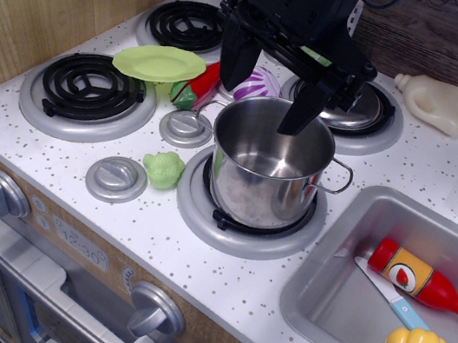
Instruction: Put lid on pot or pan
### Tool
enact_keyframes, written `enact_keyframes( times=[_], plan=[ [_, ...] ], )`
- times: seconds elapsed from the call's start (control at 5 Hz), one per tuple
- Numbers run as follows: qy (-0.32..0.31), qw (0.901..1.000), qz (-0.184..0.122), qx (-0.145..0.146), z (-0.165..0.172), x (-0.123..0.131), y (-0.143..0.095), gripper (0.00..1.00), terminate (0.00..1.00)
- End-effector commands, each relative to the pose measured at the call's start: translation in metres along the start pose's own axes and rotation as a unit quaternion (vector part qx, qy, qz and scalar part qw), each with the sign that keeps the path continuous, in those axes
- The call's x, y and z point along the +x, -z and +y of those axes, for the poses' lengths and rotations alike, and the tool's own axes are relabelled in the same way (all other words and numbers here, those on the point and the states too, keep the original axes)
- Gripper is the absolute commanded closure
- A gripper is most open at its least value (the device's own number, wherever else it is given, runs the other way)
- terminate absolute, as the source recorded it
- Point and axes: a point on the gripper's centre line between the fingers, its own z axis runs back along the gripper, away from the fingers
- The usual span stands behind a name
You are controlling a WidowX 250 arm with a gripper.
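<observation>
The hand [270, 86] hangs open over the back rim of the pot [266, 171], with nothing in it. The pot sits open on the front burner [247, 219]. The lid [349, 112] lies behind it on the back burner, partly hidden by the hand. To get the lid, the hand has to move back, and one finger [302, 112] looks very near the pot's rim, so it might bump the pot and push it. The lid is shiny and has a small knob, so it might slip out and clatter onto the bench [441, 167].
</observation>
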Motion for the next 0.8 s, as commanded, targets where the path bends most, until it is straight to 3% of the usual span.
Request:
enact_keyframes(
  times=[0.0, 0.2, 0.4, 0.6],
  plan=[
    [0.000, 1.0000, 0.000, 0.000, 0.000, 0.000, 0.000, 0.00, 0.00],
    [0.003, 0.9997, -0.022, 0.009, -0.005, 0.033, -0.006, 0.00, 0.00],
    [-0.025, 0.9971, -0.071, 0.006, -0.009, 0.059, -0.006, 0.00, 0.00],
    [-0.039, 0.9948, -0.094, 0.001, -0.015, 0.089, -0.008, 0.00, 0.00]
  ],
)
